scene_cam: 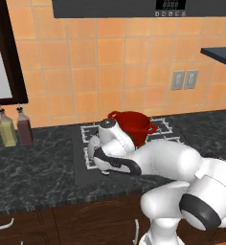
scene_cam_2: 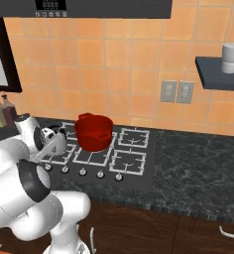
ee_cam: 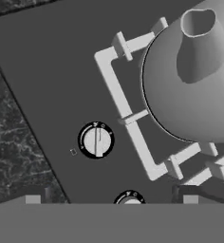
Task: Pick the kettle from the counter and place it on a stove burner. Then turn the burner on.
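Kettle (ee_cam: 190,76) sitting on a stove burner (ee_cam: 126,116) at the front left corner of the black cooktop (ee_cam: 61,76), its silvery dome and spout seen from directly above in the hand view, resting on the pale-grey wire grate. Judging from how things lie, the carrying half of the job is looking finished, and the burner is not yet lit as far as the pictures are telling.

The gripper (ee_cam: 111,201) is hovering over the cooktop's front strip, its two finger tips standing well apart with nothing between them, so the claw is reading as released. A round silver knob (ee_cam: 96,140) is lying just ahead of the tips, near the grate's front rail, and a second knob (ee_cam: 129,198) is peeking up between the tips at the bottom of the hand view. Which of the two is governing the kettle's burner cannot be told from here.

In the base views the white arm is bending low over the left side of the stove, hiding the kettle, while a red two-handled pot (scene_cam_2: 93,132) is occupying the middle burner. The speckled dark counter (scene_cam: 28,162) is running to the left, where two glass bottles (scene_cam: 15,127) are standing against the tiled wall.

What is remaining, by this reading, is closing on the right knob and turning it.
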